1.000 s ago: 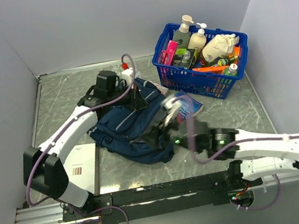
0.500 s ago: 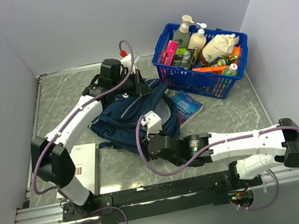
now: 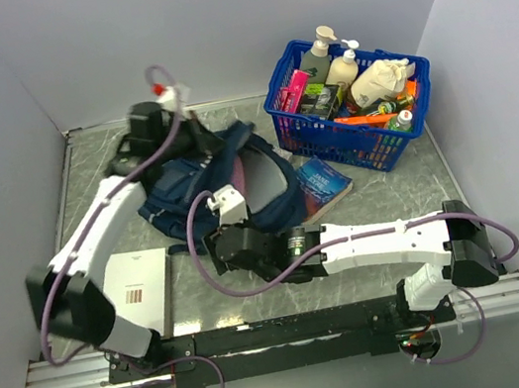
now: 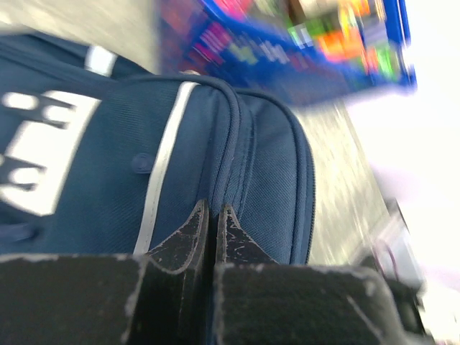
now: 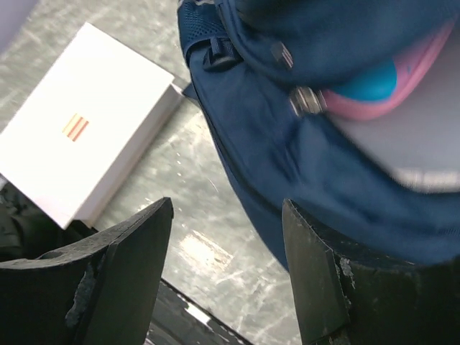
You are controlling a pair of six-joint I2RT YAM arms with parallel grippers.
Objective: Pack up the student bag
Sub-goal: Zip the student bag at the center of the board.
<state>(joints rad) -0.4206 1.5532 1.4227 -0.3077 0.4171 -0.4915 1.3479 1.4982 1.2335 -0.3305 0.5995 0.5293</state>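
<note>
Here, left pincer (image 4: 213, 214) clamps tight on the student bag (image 4: 266, 169) — right pincer (image 5: 227, 210) spread wide, holding nothing

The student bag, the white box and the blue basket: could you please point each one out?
student bag (image 4: 266, 165), left wrist view, navy fabric panel.
white box (image 5: 79, 136), right wrist view, middle of lid.
blue basket (image 3: 336, 145), top external view, front wall.

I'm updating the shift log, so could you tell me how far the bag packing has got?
Early. Done: the navy blue fabric backpack looks open. In hand: the left tool pinches its top seam; the right tool hangs open beside it, empty. Left: the blue-covered book, white flat box and the full blue plastic basket lie outside it.
</note>
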